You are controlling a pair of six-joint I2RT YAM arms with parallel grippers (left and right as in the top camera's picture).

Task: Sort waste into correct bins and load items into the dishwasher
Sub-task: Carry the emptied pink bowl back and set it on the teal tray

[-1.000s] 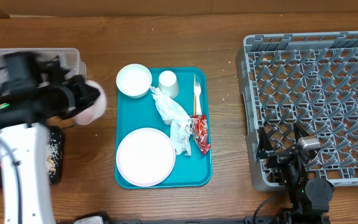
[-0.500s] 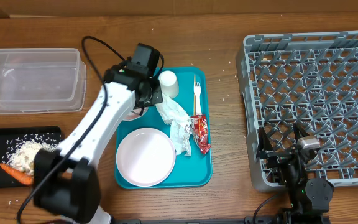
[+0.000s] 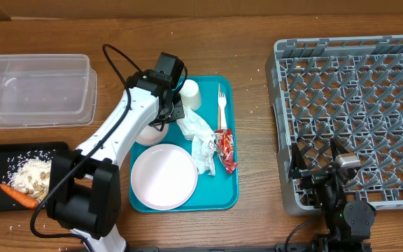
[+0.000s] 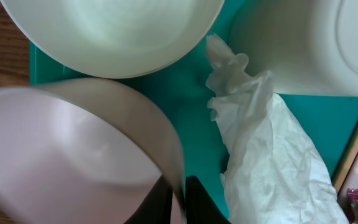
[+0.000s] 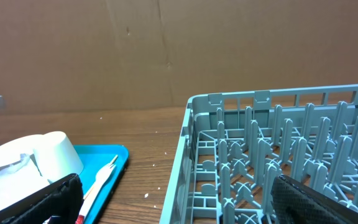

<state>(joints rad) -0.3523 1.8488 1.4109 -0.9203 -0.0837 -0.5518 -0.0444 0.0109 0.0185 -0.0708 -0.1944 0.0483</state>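
The left arm has swung from the clear rectangular plastic tub at far left to the teal serving tray. The left gripper pinches the rim of a round white bowl over the tray's left edge. The right gripper gapes wide. The red snack wrapper carries print too small to read.

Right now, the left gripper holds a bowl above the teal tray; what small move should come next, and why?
Probably lower the bowl onto the teal tray and release: the left gripper is starting to open on its rim, it looks empty, and the dish rack lies far right.
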